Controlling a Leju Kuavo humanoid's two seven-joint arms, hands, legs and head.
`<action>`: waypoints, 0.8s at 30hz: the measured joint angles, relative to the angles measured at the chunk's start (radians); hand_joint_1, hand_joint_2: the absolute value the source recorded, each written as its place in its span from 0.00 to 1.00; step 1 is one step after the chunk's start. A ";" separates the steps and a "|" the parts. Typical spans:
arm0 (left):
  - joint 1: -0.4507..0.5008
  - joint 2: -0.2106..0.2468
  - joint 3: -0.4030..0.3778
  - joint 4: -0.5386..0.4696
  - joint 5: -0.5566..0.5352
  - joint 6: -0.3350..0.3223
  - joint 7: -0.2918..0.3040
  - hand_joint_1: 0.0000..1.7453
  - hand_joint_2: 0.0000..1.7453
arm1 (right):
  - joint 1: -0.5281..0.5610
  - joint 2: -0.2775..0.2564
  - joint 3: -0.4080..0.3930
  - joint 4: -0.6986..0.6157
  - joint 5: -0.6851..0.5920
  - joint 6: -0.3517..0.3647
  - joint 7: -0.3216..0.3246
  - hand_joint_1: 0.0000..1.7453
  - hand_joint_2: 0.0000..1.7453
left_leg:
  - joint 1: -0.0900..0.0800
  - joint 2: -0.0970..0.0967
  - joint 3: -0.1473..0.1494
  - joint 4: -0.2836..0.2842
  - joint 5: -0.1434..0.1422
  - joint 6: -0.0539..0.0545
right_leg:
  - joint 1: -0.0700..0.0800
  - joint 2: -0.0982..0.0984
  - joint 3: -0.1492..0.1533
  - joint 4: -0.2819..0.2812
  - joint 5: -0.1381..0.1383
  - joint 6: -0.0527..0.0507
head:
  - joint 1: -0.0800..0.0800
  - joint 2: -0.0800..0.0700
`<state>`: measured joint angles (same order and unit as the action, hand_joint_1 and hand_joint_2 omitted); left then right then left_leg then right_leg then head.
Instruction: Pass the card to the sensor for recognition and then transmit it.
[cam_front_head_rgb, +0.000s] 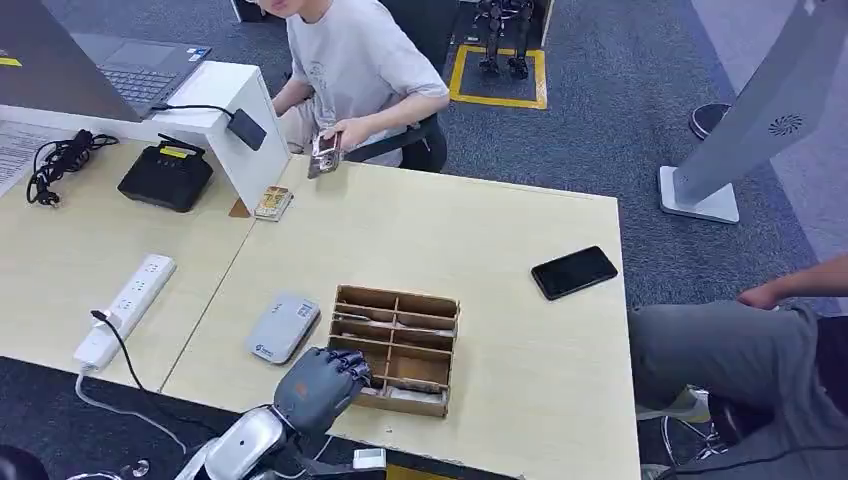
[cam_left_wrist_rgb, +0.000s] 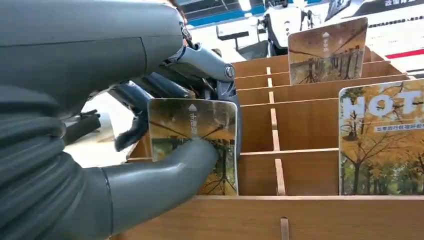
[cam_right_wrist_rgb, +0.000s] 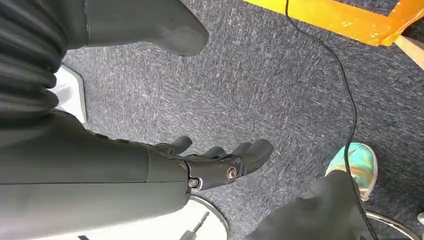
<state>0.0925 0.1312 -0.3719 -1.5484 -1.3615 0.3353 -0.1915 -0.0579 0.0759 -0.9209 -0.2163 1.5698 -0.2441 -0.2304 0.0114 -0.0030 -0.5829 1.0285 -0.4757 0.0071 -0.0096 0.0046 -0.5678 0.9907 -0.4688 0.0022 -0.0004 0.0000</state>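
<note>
**Left hand gripping a card in the wooden divider box**

The left hand (cam_front_head_rgb: 322, 385) reaches over the near left corner of the wooden divider box (cam_front_head_rgb: 395, 347), which sits on the pale tabletop (cam_front_head_rgb: 500, 260). In the left wrist view, the card (cam_left_wrist_rgb: 194, 144), printed with autumn trees, stands upright in a near compartment, pinched between the thick grey thumb in front and the darker fingers (cam_left_wrist_rgb: 131, 133) behind it. Three further cards stand in the box: two (cam_left_wrist_rgb: 327, 51) in compartments farther back and one (cam_left_wrist_rgb: 382, 141) in the neighbouring near compartment.

Just beside the box, on its left, lies the grey sensor (cam_front_head_rgb: 283, 327), flat on the tabletop and apart from the hand. A black phone (cam_front_head_rgb: 574, 272) lies well apart, toward the far right of the tabletop.

The right hand (cam_right_wrist_rgb: 220, 162) hangs over grey carpet; its fingers are loosely spread and hold nothing.

A seated person (cam_front_head_rgb: 355, 70) at the far edge of the tabletop holds a small object. On the adjoining tabletop to the left lie a white power strip (cam_front_head_rgb: 125, 310) and a black box (cam_front_head_rgb: 166, 176).
</note>
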 joint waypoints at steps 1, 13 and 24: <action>0.000 0.000 0.000 0.000 0.000 0.000 0.000 1.00 1.00 | 0.000 0.000 0.000 0.000 0.000 0.000 0.000 0.00 1.00 | 0.000 0.000 0.000 0.000 0.000 0.000 | 0.000 0.000 0.000 0.000 0.000 0.000 | 0.000 0.000; -0.007 0.000 0.001 0.000 0.030 0.007 -0.019 1.00 1.00 | 0.000 0.000 -0.002 0.000 0.001 0.001 0.002 0.00 1.00 | 0.000 0.000 0.000 0.000 0.000 0.000 | 0.000 0.000 0.000 0.000 0.000 0.000 | 0.000 0.000; -0.206 0.124 0.039 -0.128 0.266 -0.148 -0.077 1.00 1.00 | -0.001 0.000 -0.003 0.000 0.001 0.001 -0.001 0.00 1.00 | 0.001 -0.001 0.000 0.000 0.002 -0.002 | 0.001 -0.001 -0.001 0.002 0.001 -0.001 | 0.000 0.000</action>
<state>-0.1137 0.2549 -0.3326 -1.6767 -1.0955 0.1868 -0.2682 -0.0585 0.0755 -0.9236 -0.2167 1.5705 -0.2426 -0.2312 0.0124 -0.0042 -0.5830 1.0285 -0.4739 0.0047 -0.0089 0.0036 -0.5683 0.9928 -0.4679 0.0008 -0.0008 0.0000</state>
